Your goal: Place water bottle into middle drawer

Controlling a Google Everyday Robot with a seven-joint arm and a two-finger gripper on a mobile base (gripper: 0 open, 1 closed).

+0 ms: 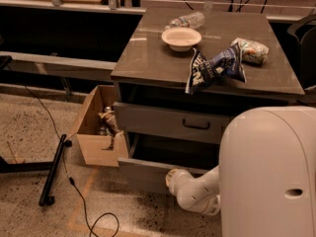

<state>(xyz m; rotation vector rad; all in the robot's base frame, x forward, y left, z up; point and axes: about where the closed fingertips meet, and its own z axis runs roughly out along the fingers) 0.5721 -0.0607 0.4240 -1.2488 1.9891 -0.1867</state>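
The water bottle (186, 20) lies on its side at the back of the grey cabinet top (148, 58), just behind the white bowl (181, 37). The dark blue chip bag (215, 67) lies to the right of the bowl. Below the top drawer front (163, 122), which has a black bar handle, the middle drawer (143, 174) stands partly pulled out with a dark inside. My gripper (171, 176) is low at this drawer's front, at the end of the white arm, far below the bottle. Nothing shows in it.
A second crinkled bag (252, 50) lies at the right of the cabinet top. An open cardboard box (94, 147) with clutter stands against the cabinet's left side. A black bar (53, 169) and a cable (79, 201) lie on the floor. My white body (269, 172) fills the lower right.
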